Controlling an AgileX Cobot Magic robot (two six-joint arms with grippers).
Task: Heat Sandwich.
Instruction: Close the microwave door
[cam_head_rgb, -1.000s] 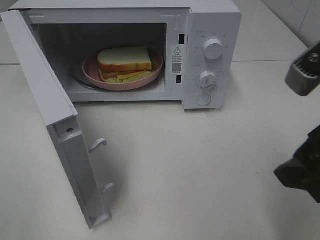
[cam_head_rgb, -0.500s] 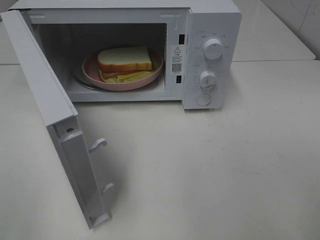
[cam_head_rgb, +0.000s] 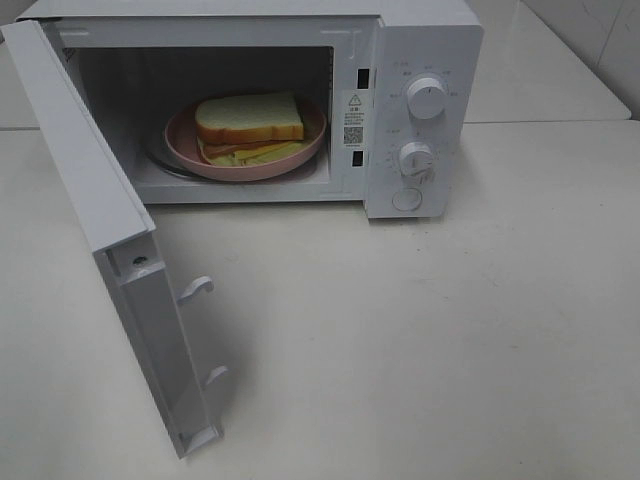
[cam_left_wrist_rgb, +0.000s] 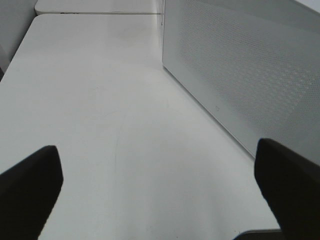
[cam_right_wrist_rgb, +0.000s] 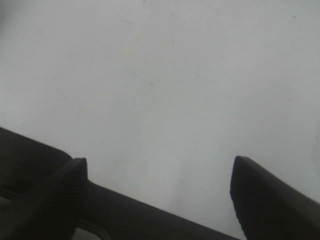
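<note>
Over at the left wrist, your left end effector (cam_left_wrist_rgb: 156, 147) is spread wide and has hold of nothing; between its two dark fingers (cam_left_wrist_rgb: 30, 192) there's just bare white surface (cam_left_wrist_rgb: 90, 100). The outer face of the microwave's open door runs along close by one finger, and as far as you can see it isn't touching.

Your right end effector (cam_right_wrist_rgb: 160, 160) is the same deal: jaws well apart, empty, hanging over plain white surface with nothing else in that view. The picture is a bit soft, so don't expect more detail there.

Now the high view. The microwave sits at the back of the surface with its door (cam_head_rgb: 110, 230) swung fully out toward the left, so you're looking at the inner face and its two latch hooks (cam_head_rgb: 197, 288). The sandwich (cam_head_rgb: 250, 118) is inside the cavity, lying on the pink plate (cam_head_rgb: 180, 140), which rests on the floor of the oven. You can see white bread with a tan crust on top and pale yellow filling poking out at the front edge. On the control panel to the right of the cavity there are two round knobs (cam_head_rgb: 427, 98), one above the other, and a round button (cam_head_rgb: 407, 199) below them. The surface in front of the oven is plain white.
</note>
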